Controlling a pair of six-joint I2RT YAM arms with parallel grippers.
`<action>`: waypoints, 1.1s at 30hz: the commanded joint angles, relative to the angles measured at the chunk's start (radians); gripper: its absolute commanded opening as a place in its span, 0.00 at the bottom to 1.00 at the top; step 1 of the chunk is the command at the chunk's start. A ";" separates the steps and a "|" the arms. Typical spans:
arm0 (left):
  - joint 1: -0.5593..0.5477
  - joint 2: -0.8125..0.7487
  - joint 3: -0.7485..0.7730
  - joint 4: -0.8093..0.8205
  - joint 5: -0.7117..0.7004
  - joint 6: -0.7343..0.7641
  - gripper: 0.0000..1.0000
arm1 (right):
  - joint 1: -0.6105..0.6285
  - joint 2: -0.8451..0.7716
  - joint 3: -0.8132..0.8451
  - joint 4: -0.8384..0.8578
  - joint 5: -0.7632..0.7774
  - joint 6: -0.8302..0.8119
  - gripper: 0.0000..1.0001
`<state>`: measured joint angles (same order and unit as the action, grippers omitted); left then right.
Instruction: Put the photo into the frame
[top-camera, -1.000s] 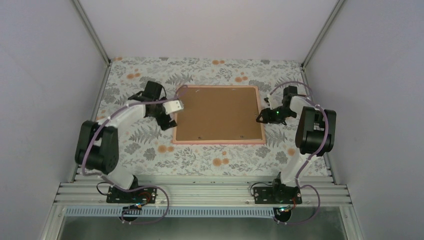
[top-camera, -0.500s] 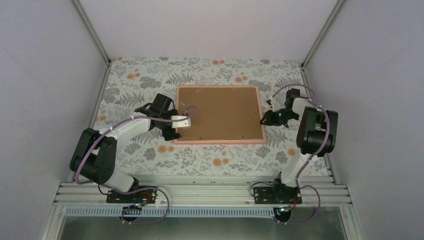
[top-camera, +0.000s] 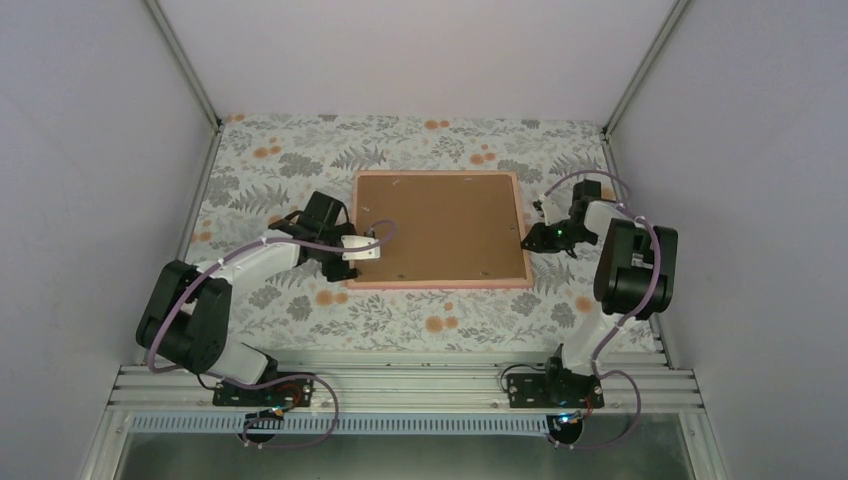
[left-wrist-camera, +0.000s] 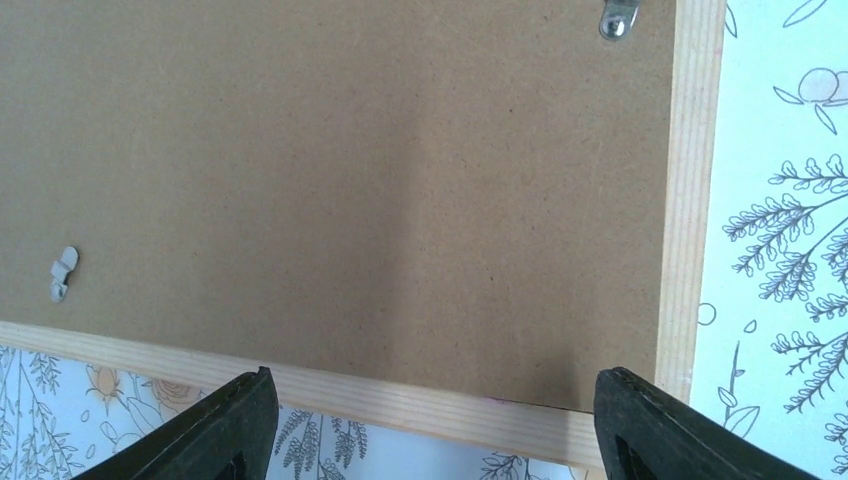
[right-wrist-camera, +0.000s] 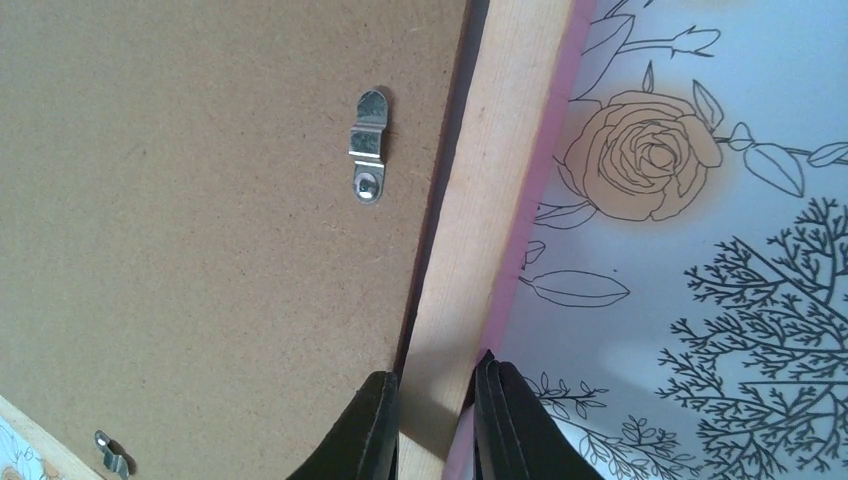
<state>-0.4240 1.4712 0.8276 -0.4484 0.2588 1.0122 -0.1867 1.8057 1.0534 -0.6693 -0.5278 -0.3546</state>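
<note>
The frame (top-camera: 440, 285) lies face down on the flowered table, its pink edge around a brown backing board (top-camera: 438, 225). The photo is hidden. My left gripper (top-camera: 350, 264) is open and empty at the frame's near-left corner. In the left wrist view (left-wrist-camera: 431, 376) its fingers stand wide apart over the wooden rail (left-wrist-camera: 430, 405) and the backing board (left-wrist-camera: 350, 180). My right gripper (top-camera: 527, 240) is shut on the frame's right rail. In the right wrist view (right-wrist-camera: 436, 372) one finger is at the board's edge and the other on the pink outer edge of the rail (right-wrist-camera: 500, 150).
Small metal turn clips sit on the backing board (left-wrist-camera: 63, 273) (left-wrist-camera: 618, 17) (right-wrist-camera: 368, 143). The flowered tablecloth (top-camera: 300, 160) runs all round the frame. White walls enclose the table on three sides, with aluminium rails (top-camera: 400, 385) at the near edge.
My left arm has swung from the frame's left side down to its near-left corner. The right gripper has shifted only slightly along the right rail.
</note>
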 joint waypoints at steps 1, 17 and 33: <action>-0.009 -0.031 -0.028 0.026 -0.006 0.036 0.78 | -0.013 0.015 -0.047 0.014 0.118 -0.049 0.13; -0.112 -0.019 -0.090 0.113 -0.078 0.037 0.68 | -0.011 0.007 -0.073 0.041 0.151 -0.056 0.05; -0.123 0.003 -0.111 0.133 -0.188 0.041 0.59 | -0.012 0.010 -0.088 0.073 0.208 -0.111 0.04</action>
<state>-0.5594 1.4685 0.7425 -0.3214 0.1253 1.0313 -0.1913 1.7832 1.0149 -0.6209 -0.5323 -0.3614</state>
